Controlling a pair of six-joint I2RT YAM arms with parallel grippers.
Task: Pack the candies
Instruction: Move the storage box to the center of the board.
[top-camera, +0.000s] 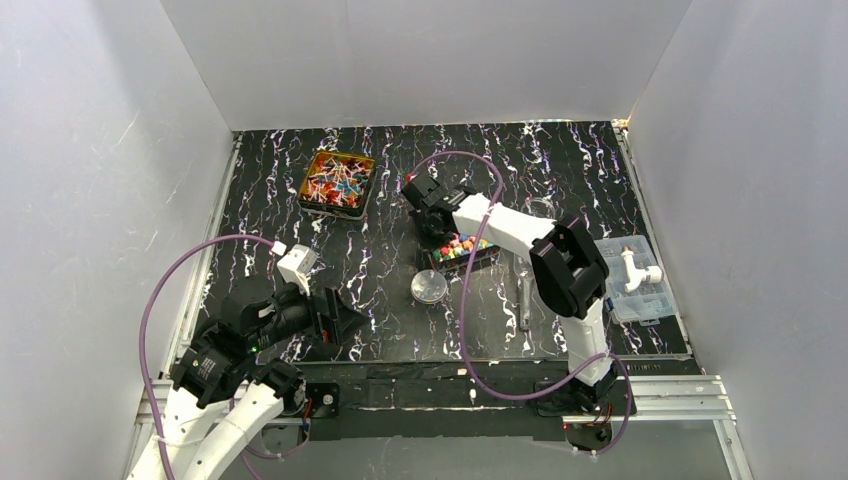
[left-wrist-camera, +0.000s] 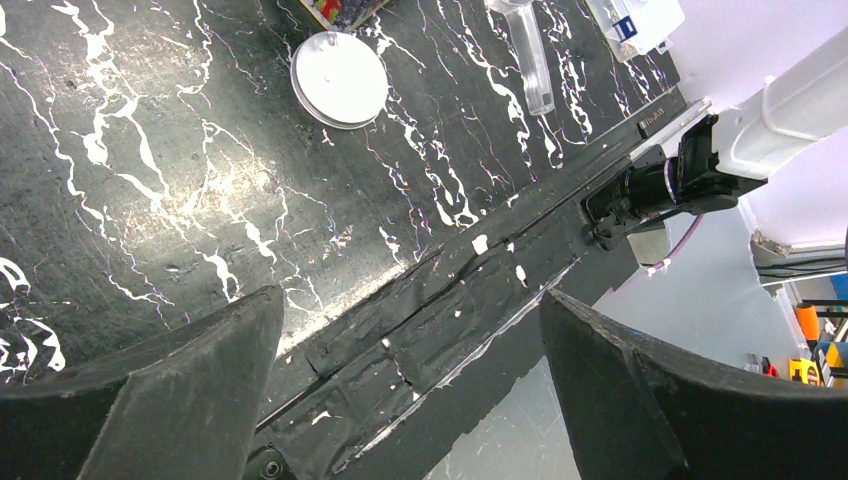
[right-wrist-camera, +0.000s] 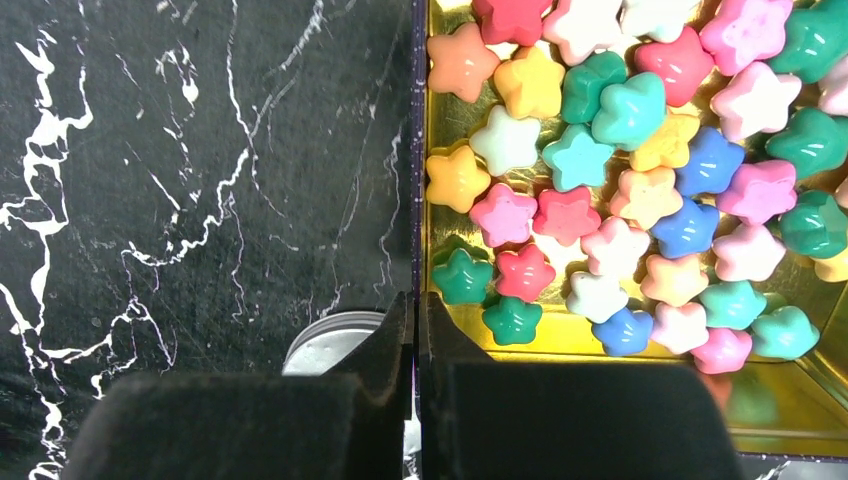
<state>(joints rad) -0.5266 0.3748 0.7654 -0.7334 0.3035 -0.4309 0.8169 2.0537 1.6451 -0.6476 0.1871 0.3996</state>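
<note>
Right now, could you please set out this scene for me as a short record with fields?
star tin: gold, holding star candies in pink, green, yellow, blue, white
second tin: far left, full of lollipops on white sticks
jar: round, lidded, beside the star tin on its near side
organiser box: clear, at the table's right edge
left gripper: open, holding nothing
right gripper: shut, fingertips meeting at the star tin's wall; a pinch cannot be confirmed

We see the left arm (top-camera: 215, 425) and right arm (top-camera: 505, 228), white-shelled with black joints, each trailing a looping purple cable (top-camera: 464, 300). Our left claw (left-wrist-camera: 410, 300) and right claw (right-wrist-camera: 415, 330) carry matte-black, wedge-shaped fingers (left-wrist-camera: 200, 400).
</note>
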